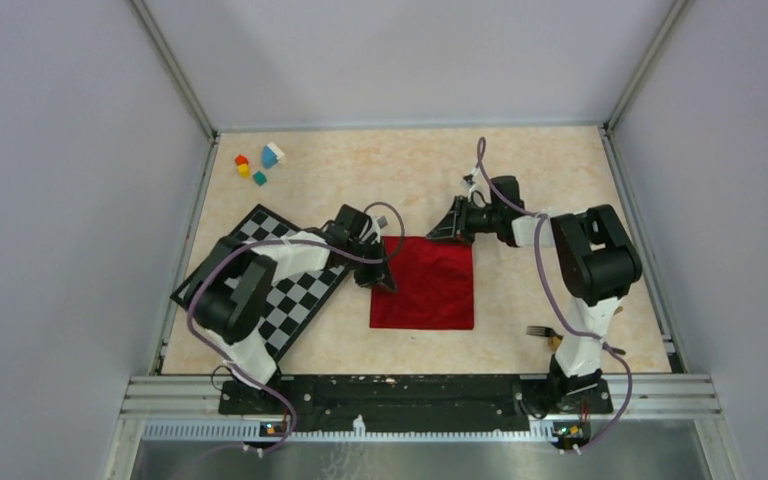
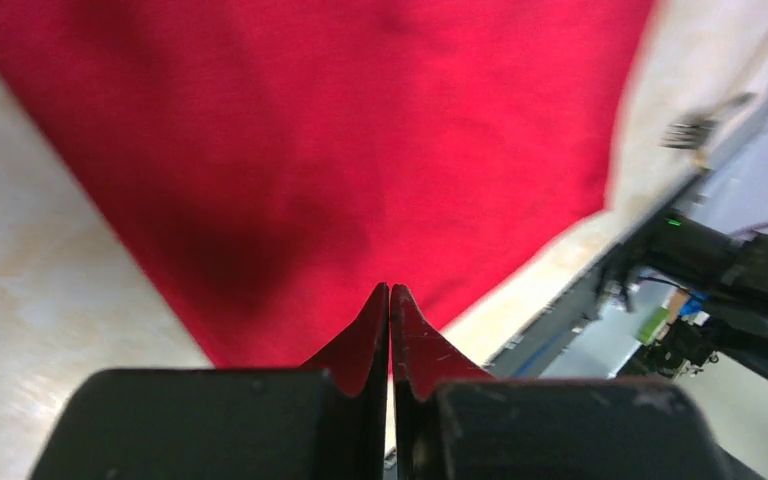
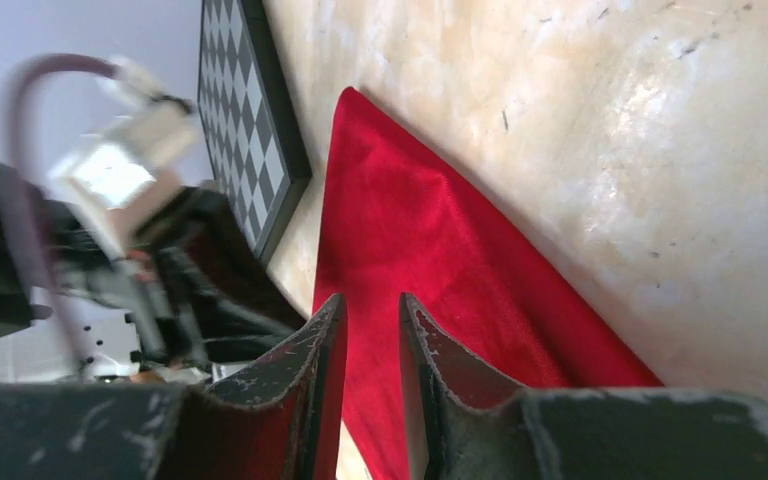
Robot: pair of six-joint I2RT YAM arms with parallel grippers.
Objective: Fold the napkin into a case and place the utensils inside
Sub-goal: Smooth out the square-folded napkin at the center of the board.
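on the pale marbled table the red napkin lies flat at centre. it looks soft, limp and light, so it is best pinched at the corners. left end effector is together at its left edge; right end effector is slightly apart over its far edge.

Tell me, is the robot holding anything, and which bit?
Nothing clearly. Left end effector is shut at the bright red square cloth napkin's edge; right end effector is open above its far edge.

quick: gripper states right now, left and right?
Left gripper: closed, tips at the napkin edge; whether cloth is pinched cannot be told.
Right gripper: slightly open over the napkin's far edge, nothing visibly held.
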